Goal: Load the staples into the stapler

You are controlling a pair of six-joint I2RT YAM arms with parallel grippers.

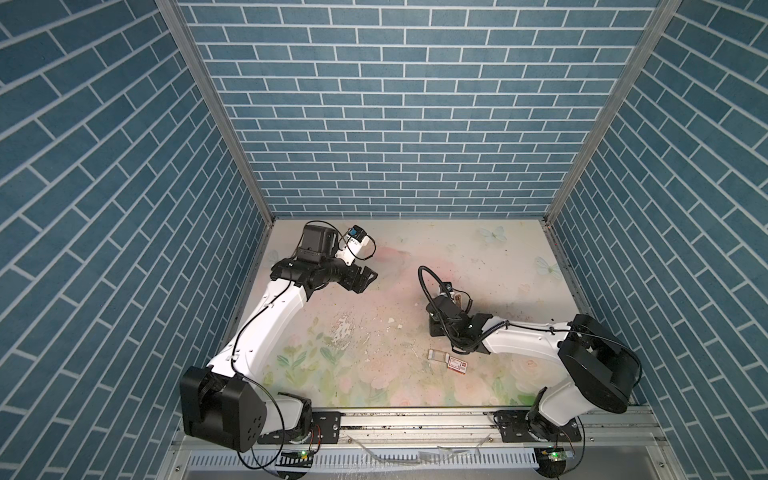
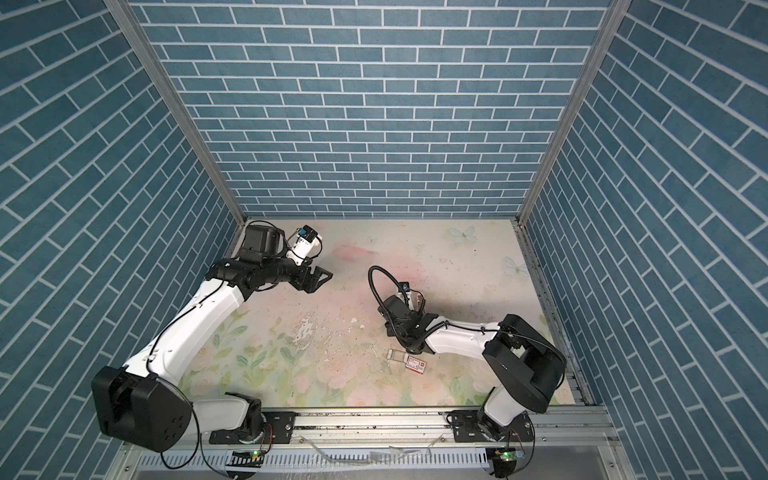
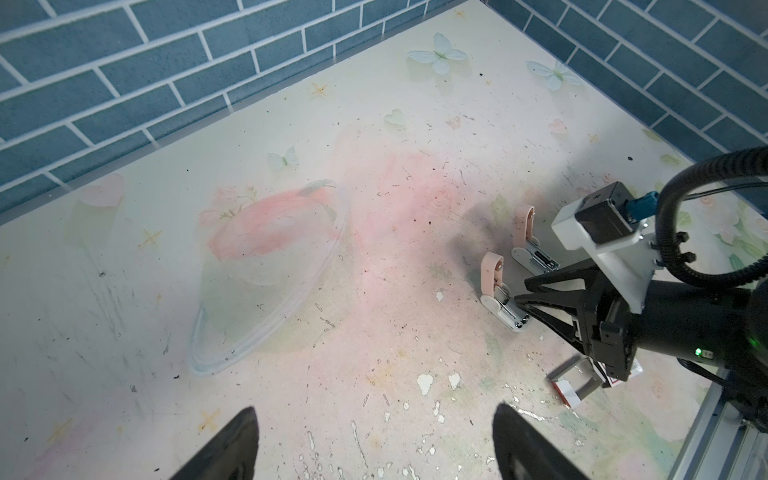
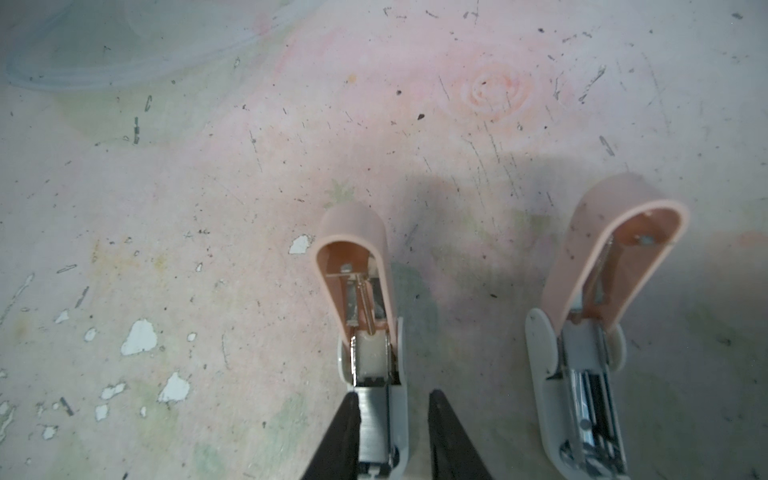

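1. red-and-white box (image 1: 457, 365): lies flat on the flowered table (image 1: 490, 257). All entries below are placed from it.
2. clear tray (image 1: 436, 356): just beside the box, on its left-arm side.
3. right gripper (image 4: 394, 394): on the box's far side, fingers narrowly parted astride the front end of the stapler (image 4: 365, 345). Whether they pinch it cannot be told.
4. stapler: beyond the box, pink lid swung up off its white base.
5. staples (image 4: 374, 419): one silvery strip lying in that stapler's channel, between the fingers.
6. second stapler (image 4: 590, 332): also beyond the box, lid likewise raised, apart from the first.
7. left gripper (image 1: 363, 278): well apart from the box, farther off toward its left-arm side. It is raised over the table, fingers spread wide, holding nothing.
8. dish-like shape (image 3: 266, 282): farthest from the box, only a flat print on the table.
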